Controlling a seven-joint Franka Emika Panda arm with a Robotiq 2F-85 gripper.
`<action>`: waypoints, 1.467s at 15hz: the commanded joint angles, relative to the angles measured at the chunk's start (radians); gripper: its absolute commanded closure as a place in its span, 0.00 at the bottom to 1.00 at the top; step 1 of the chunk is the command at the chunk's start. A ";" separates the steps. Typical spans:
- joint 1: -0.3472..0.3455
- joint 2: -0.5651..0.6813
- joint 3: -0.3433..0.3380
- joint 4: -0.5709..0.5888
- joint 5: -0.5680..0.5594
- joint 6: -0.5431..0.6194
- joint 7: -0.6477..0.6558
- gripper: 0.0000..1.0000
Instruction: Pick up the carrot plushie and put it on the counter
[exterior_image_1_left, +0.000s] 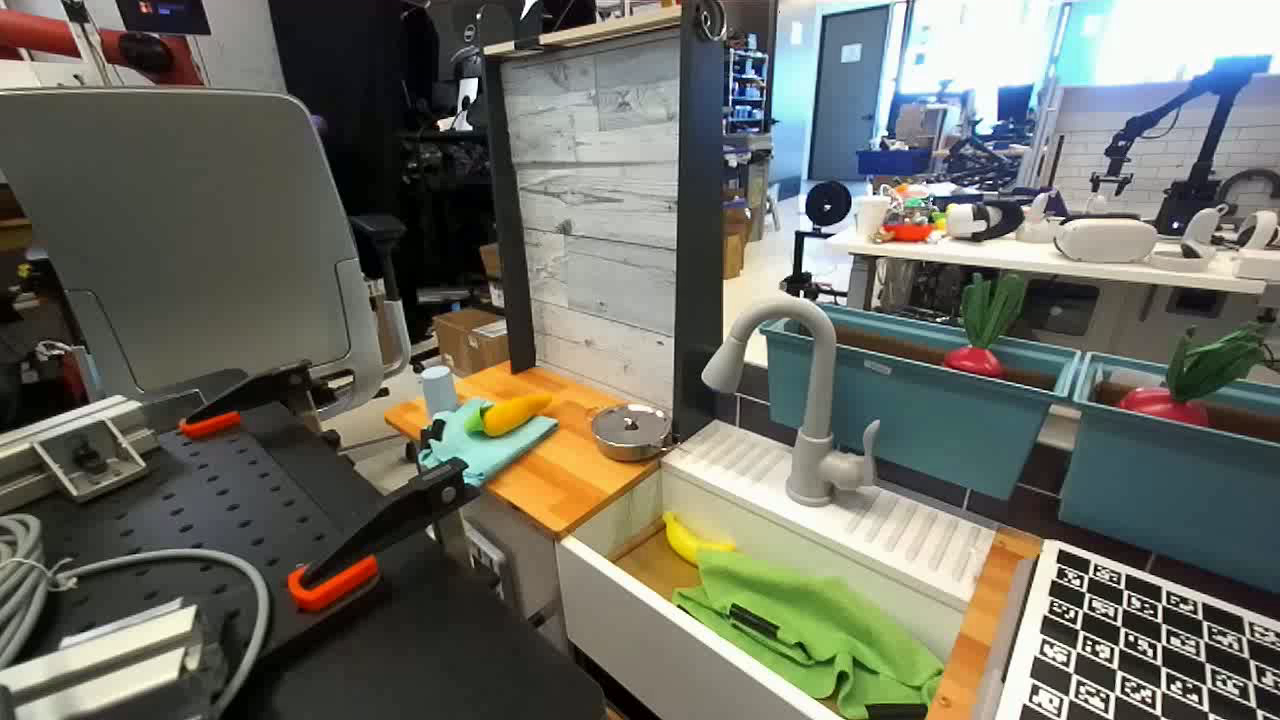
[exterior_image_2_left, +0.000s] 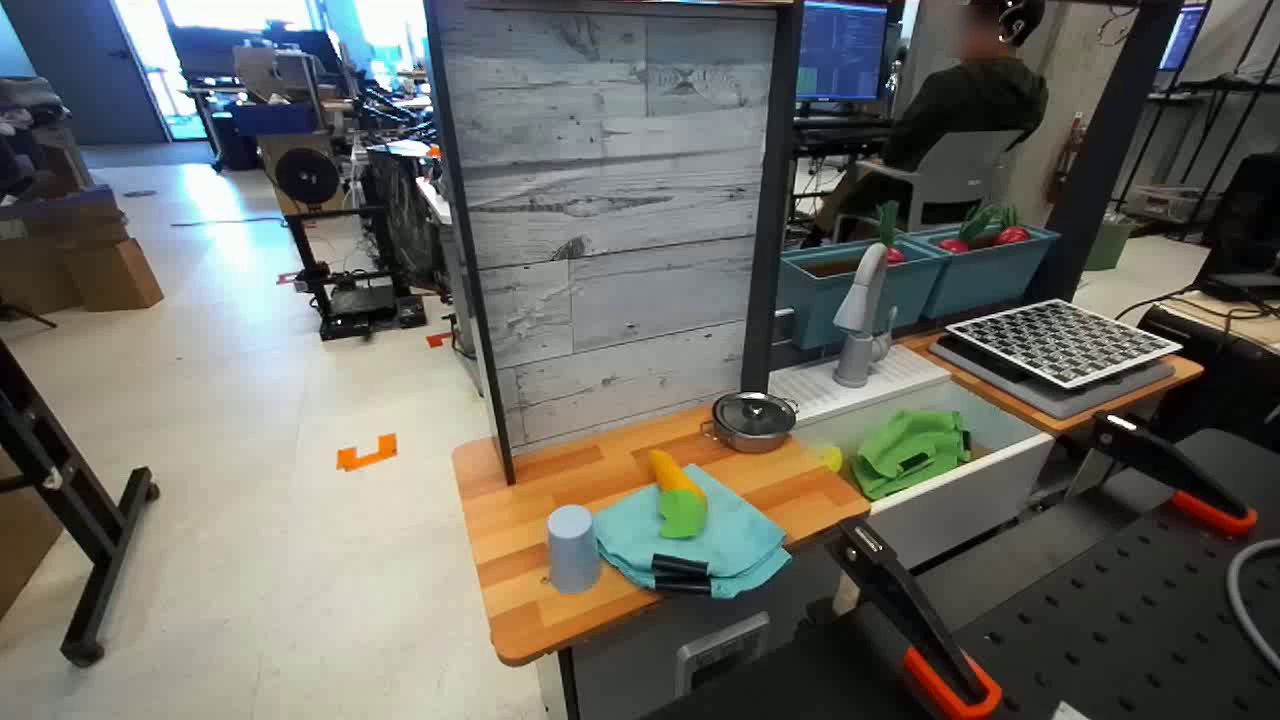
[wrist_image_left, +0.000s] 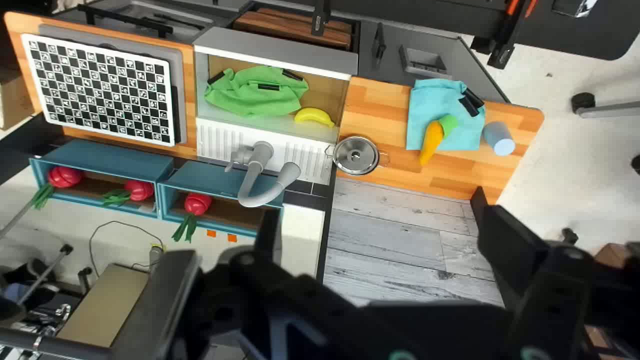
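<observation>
The counter (wrist_image_left: 380, 110) is carrying several things: a cloth (exterior_image_2_left: 740, 540) is lying with one side hanging over the edge, a cup (exterior_image_2_left: 573, 550) is standing just beside it, a pot (exterior_image_2_left: 755, 430) is sitting near the sink (exterior_image_1_left: 612, 615), and a panel (exterior_image_2_left: 620, 230) is standing along the back. Beyond the sink, a slab (wrist_image_left: 178, 70) is lying on the wood

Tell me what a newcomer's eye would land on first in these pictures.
Probably the orange carrot plushie, lying on the teal cloth on the wooden counter, its tip past the cloth's edge. Next, perhaps the bright green cloth in the white sink, with the yellow banana beside it. The black-and-white marker board, across the sink from the carrot plushie, would likely draw the eye too.
</observation>
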 joint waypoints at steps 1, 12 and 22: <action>0.012 0.000 -0.007 0.003 -0.009 -0.003 0.009 0.00; 0.047 0.250 0.067 -0.128 0.033 0.409 0.154 0.00; 0.242 0.854 0.001 -0.096 0.267 0.882 0.003 0.00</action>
